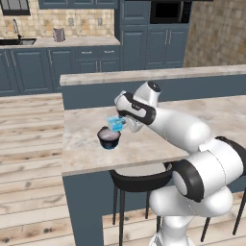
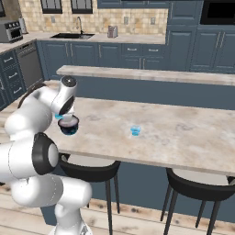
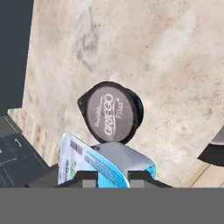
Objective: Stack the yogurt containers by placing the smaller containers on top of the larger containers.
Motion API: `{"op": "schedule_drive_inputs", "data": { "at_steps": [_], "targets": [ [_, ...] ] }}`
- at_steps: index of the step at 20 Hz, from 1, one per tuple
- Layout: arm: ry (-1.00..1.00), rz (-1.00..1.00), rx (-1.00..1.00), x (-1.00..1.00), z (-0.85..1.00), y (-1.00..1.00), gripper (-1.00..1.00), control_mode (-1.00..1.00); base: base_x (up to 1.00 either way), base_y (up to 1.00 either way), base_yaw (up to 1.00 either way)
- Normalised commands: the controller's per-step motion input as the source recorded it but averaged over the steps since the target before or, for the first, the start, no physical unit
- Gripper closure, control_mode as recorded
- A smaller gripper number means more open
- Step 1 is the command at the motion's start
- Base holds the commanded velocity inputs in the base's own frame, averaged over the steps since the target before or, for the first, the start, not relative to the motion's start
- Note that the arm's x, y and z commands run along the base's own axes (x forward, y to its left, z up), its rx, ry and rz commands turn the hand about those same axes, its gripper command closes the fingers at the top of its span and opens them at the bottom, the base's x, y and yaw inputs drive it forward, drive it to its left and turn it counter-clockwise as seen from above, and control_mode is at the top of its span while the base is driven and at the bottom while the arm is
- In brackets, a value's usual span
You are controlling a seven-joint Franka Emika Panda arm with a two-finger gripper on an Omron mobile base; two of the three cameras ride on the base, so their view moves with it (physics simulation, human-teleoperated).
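Light-blue cup (image 3: pixel 103 164) was clamped between nearly shut gripper (image 3: pixel 112 176) fingers, held above dark tub (image 3: pixel 111 112); tub lid lay just ahead of fingertips.

Marbled beige island counter (image 2: pixel 183 133) carries two items: dark round tub (image 1: pixel 109 138) near its left front corner; tiny light-blue cup (image 2: pixel 135 131) standing mid-counter, well apart from the tub

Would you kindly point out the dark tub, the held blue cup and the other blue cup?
dark tub (image 3: pixel 110 113): hand view, on its lid.
held blue cup (image 1: pixel 115 124): left base view, its side.
other blue cup (image 2: pixel 135 131): right base view, its body.
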Motion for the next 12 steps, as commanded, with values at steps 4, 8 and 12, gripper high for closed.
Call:
{"op": "schedule_drive_inputs", "data": {
  "at_steps": [4,8,12],
  "targets": [
    [-0.07,0.0,0.0,0.0,-0.12,0.0,1.0,-1.0,0.0,0.0,0.0],
    [-0.1,0.0,0.0,0.0,-0.14,0.0,1.0,-1.0,0.0,0.0,0.0],
    [-0.1,0.0,0.0,0.0,-0.1,-0.03,1.0,-1.0,0.0,0.0,0.0]
  ]
}}
